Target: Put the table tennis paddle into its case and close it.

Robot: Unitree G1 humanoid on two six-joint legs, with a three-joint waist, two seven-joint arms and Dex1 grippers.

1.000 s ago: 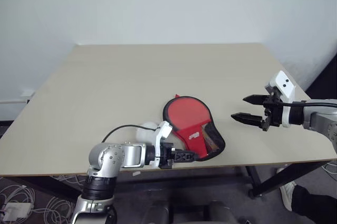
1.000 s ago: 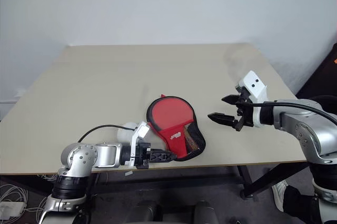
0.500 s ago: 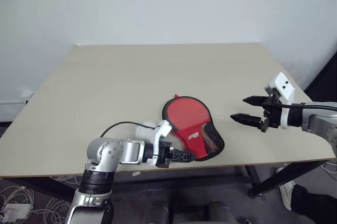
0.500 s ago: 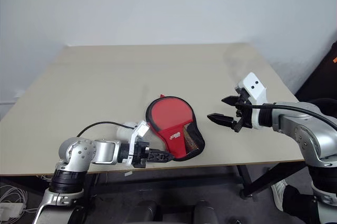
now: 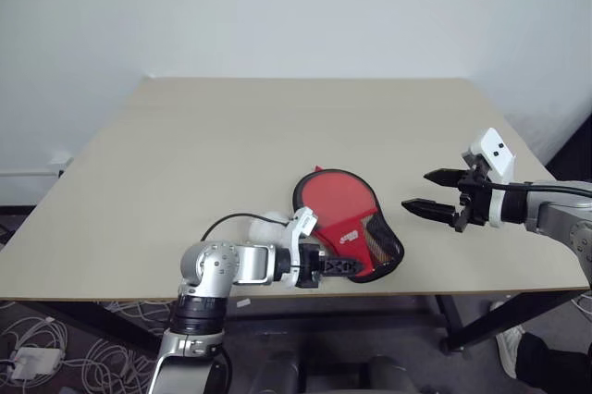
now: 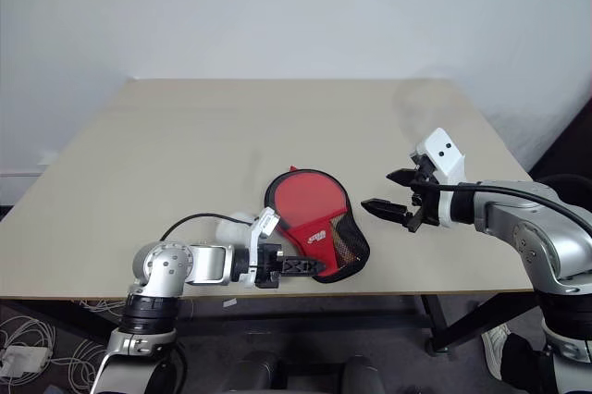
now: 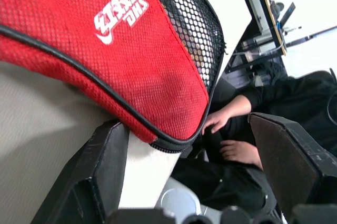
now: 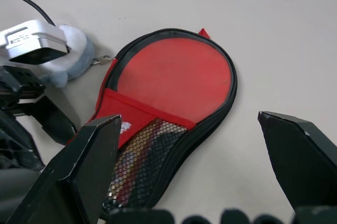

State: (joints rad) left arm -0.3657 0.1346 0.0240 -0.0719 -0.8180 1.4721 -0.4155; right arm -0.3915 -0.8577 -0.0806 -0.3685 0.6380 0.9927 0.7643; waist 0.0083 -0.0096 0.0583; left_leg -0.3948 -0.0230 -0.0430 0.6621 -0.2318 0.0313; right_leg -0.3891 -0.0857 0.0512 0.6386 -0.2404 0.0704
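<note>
Left wrist view: left gripper (image 7: 192, 182) apparently straddling case (image 7: 131, 50).

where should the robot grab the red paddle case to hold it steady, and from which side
Grip the narrow handle end of the case, probably best. It lies flat with that end just short of the near edge of the table, so fingers can close on the black-edged seam. The left gripper is already there, open, coming in from the robot's left. The round end lies flush on the table and offers little to pinch.

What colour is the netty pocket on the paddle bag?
Black mesh pocket on the red fabric paddle-shaped case; the left wrist view shows it best.
</note>
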